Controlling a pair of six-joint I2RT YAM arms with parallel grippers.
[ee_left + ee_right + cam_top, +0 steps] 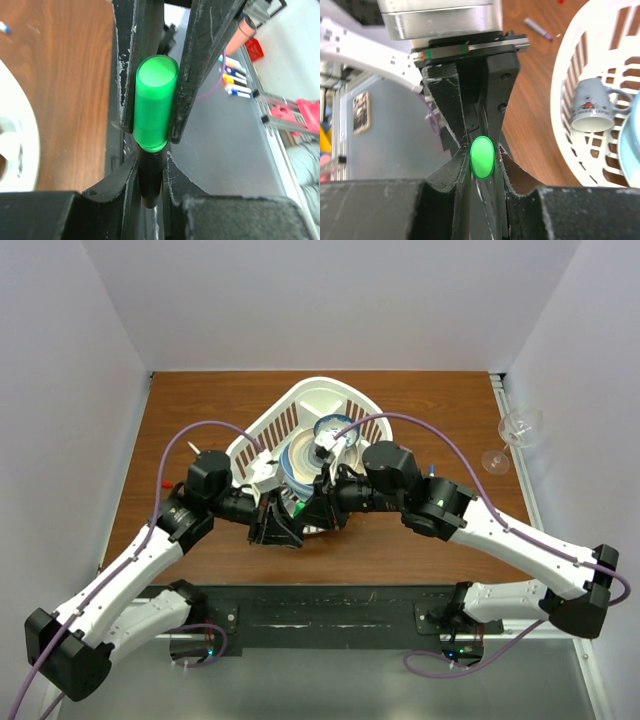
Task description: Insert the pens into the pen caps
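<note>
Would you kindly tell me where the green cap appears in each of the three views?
Top external: a small green patch where left gripper and right gripper meet.
Left wrist: green cap at centre, pinched between black fingers, black pen beneath.
Right wrist: lower centre, apparently only its end, a green oval.
Shared landmark: the brown table in all three.

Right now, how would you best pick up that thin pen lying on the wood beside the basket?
Probably pinch the thin pen across the middle of its barrel, coming straight down from above. It lies flat on the table, apart from the basket, so both long sides are open.
</note>
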